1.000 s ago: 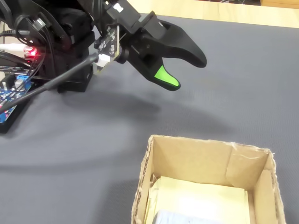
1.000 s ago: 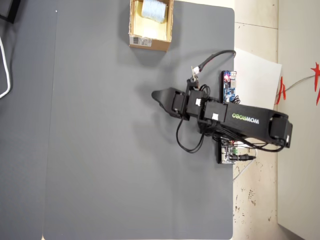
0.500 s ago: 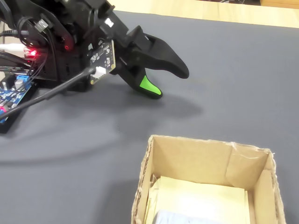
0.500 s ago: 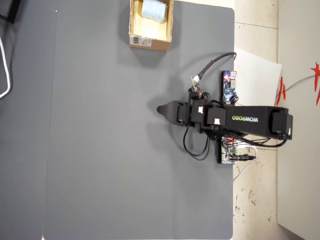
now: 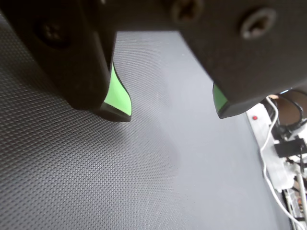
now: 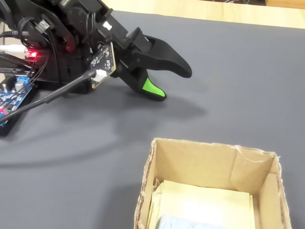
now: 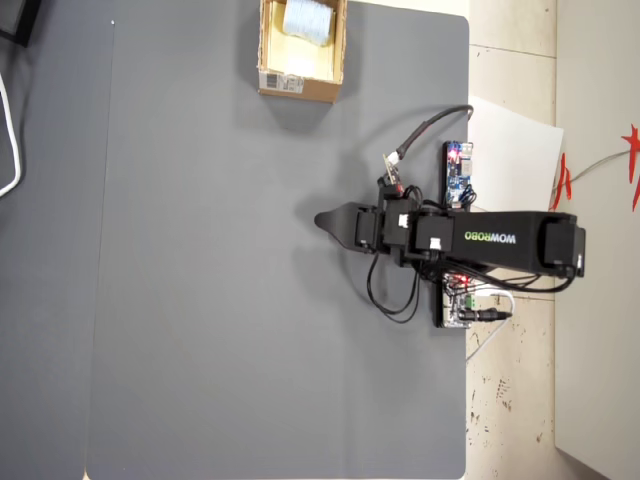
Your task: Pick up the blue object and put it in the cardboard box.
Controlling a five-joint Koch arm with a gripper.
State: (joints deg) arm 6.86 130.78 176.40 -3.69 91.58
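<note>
In the upper left of the frame the gripper (image 6: pixel 167 83) hung empty, jaws parted, just above the grey mat (image 6: pixel 238 86). The cardboard box (image 6: pixel 200 162) sat at lower right, the blue object (image 6: pixel 183 223) inside at the bottom edge.

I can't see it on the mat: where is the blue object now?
The blue object lies inside the cardboard box at the overhead view's top edge, far from the gripper.
</note>
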